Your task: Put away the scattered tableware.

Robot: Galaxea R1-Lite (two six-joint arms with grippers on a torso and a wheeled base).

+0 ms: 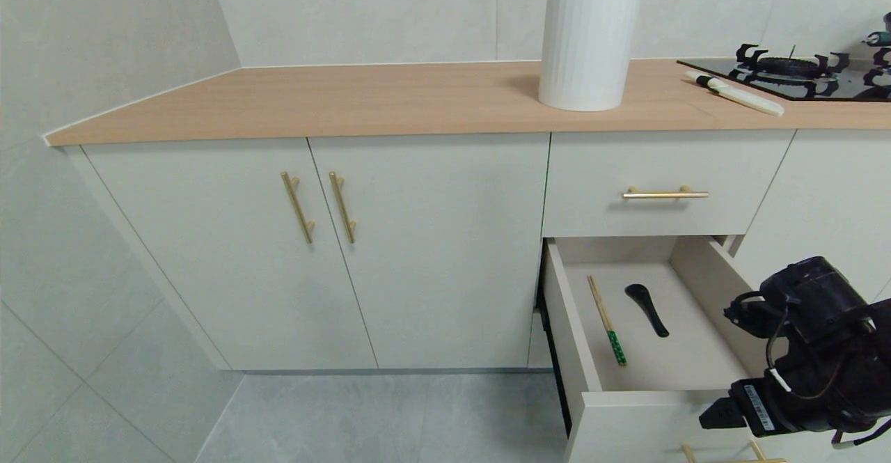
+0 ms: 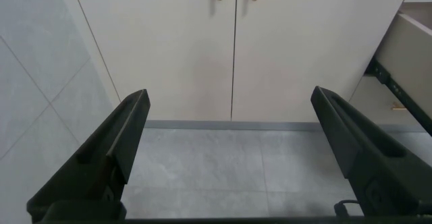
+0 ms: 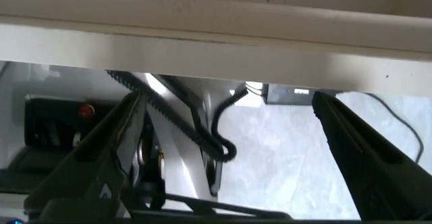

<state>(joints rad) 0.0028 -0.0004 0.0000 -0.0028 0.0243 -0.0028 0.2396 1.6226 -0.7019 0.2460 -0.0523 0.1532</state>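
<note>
Lying in the open drawer (image 1: 571,324), a pair of green-tipped chopsticks (image 1: 605,320) rests near its left wall, with a black spoon (image 1: 647,310) just beside them toward the middle, not touching. A pale knife (image 1: 738,94) lies near the countertop's (image 1: 348,101) right end, just beside the stove (image 1: 793,73), with a white ribbed jar (image 1: 590,38) standing to its left. The left gripper (image 2: 229,94) hangs wide open and empty over the floor tiles, facing the cabinet doors (image 2: 236,48), and the right gripper (image 3: 227,101), also wide open and empty, is at the drawer's front right corner.
</note>
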